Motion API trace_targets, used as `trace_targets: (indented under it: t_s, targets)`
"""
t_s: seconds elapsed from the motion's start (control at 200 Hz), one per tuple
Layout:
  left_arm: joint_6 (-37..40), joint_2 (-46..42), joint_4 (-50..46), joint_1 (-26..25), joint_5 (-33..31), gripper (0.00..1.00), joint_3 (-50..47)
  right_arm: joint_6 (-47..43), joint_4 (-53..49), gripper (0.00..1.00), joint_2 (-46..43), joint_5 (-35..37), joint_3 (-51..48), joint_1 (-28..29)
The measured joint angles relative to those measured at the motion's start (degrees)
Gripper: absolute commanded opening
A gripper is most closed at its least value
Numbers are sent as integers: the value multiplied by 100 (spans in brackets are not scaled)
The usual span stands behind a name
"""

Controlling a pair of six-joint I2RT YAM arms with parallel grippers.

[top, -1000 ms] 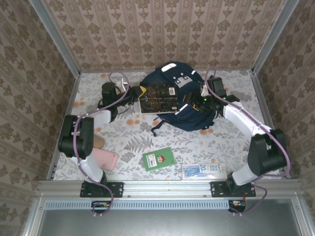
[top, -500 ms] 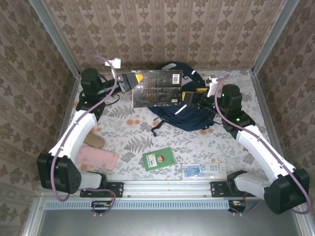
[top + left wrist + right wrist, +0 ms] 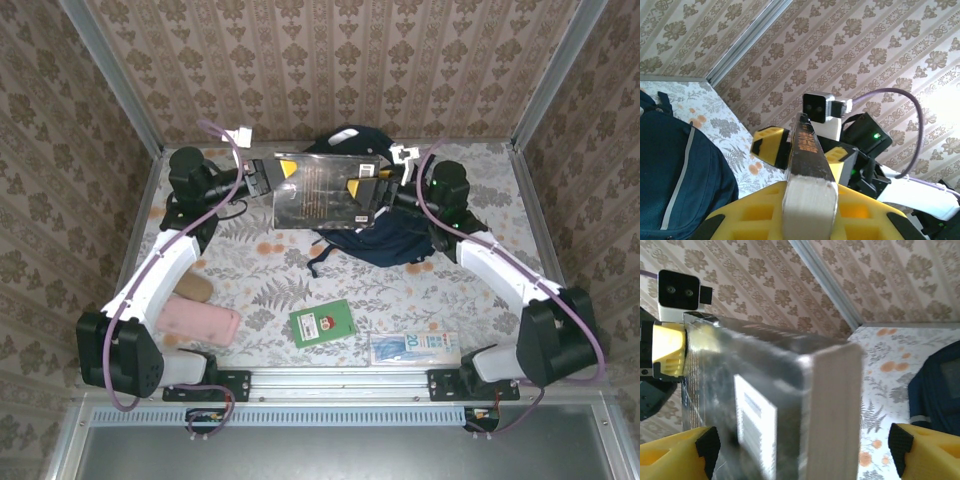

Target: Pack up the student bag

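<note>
The book [image 3: 320, 190] had a smooth, glossy dark cover that threw back the light, while its page block [image 3: 809, 200] looked like matt off-white paper. The student bag [image 3: 400, 235] was soft navy cloth with a pale, shinier stripe [image 3: 679, 175], and the left gripper [image 3: 278, 176] had fingers [image 3: 747, 217] of matt yellow moulded plastic. The table [image 3: 450, 270] had a matt leaf-printed covering, edged by dull brushed metal rails [image 3: 340, 378]

walls [image 3: 320, 60]: beige damask wallpaper | table [image 3: 250, 290]: grey floral cloth | frame [image 3: 340, 378]: aluminium rails
</note>
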Motion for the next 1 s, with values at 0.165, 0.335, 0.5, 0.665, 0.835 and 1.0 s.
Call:
trace_targets:
  t_s: [0.165, 0.335, 0.5, 0.665, 0.835, 1.0]
  targets:
    - [-48, 0, 44, 7, -9, 0, 0, 940, 1047, 67, 437, -417, -33, 0]
    - [42, 15, -166, 66, -20, 0, 13, 1722, 1836, 40, 472, -551, -249, 9]
    - [31, 160, -251, 153, -4, 0, 151, 2212, 2153, 44, 369, -549, -566, 9]
    - [28, 369, -254, 184, -4, 0, 372, 2371, 2177, 42, 26, -546, -949, 9]
    - [31, 435, -254, 129, 50, 0, 501, 2389, 2155, 35, -282, -483, -1016, 9]
    - [70, 472, -269, -11, 59, 0, 566, 2398, 2127, 41, -308, -466, -1014, 7]
